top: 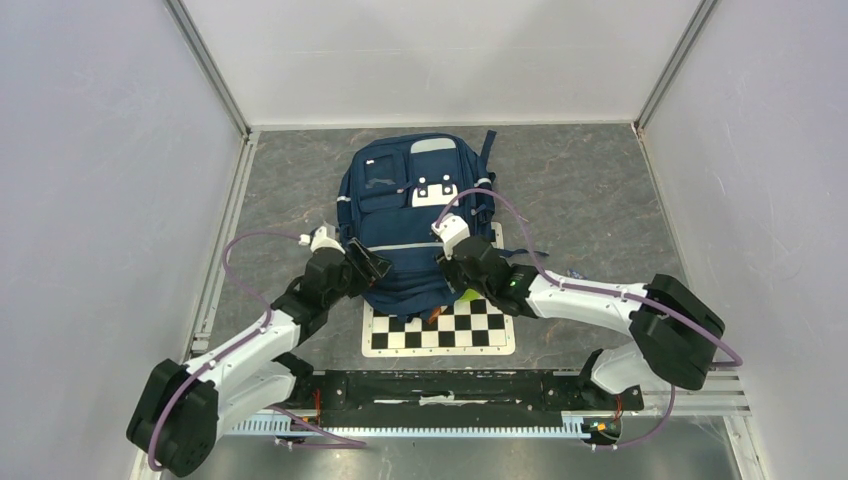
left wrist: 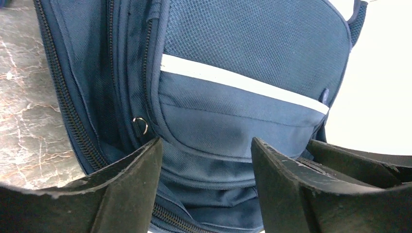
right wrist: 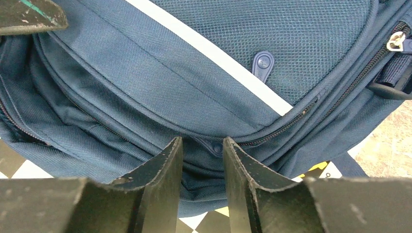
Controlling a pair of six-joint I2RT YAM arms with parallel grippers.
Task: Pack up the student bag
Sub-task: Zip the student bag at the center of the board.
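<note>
The navy student bag [top: 412,215] lies flat on the table, front pockets up, its near end over a checkerboard. My left gripper [top: 372,266] is open at the bag's near left edge; in the left wrist view [left wrist: 206,148] its fingers stand wide apart over the lower front pocket [left wrist: 228,121], holding nothing. My right gripper [top: 456,262] is at the bag's near right side. In the right wrist view [right wrist: 202,145] its fingers are narrowly apart, with a blue zipper pull [right wrist: 214,147] of the front pocket lying between the tips, not clamped.
A black-and-white checkerboard plate [top: 440,328] lies under the bag's near end. A small yellow-green thing [top: 468,295] shows at the bag's near edge. A metal ring [left wrist: 140,125] hangs by the side zipper. Cage walls stand on three sides.
</note>
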